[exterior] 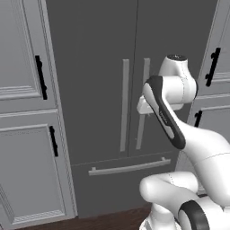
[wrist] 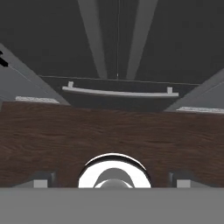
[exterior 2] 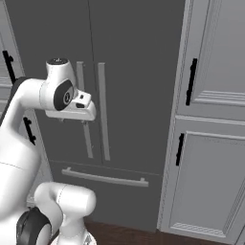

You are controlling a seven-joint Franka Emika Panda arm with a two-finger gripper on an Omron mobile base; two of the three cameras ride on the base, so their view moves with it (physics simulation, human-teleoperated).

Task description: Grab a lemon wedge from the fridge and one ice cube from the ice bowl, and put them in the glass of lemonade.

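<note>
The fridge (exterior: 112,90) stands closed; the gripper (exterior 2: 72,120) hangs before its handles, jaws spread wide, empty.

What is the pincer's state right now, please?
Pincer: open and empty, in front of the shut fridge.

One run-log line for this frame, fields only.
stage: at fridge | doors: shut | gripper: open, empty, pointing down at floor | lemon wedge: not yet fetched

Dark grey fridge (exterior: 94,67), pale grey handles (exterior: 124,105), light grey cabinets (exterior: 27,134)
</note>
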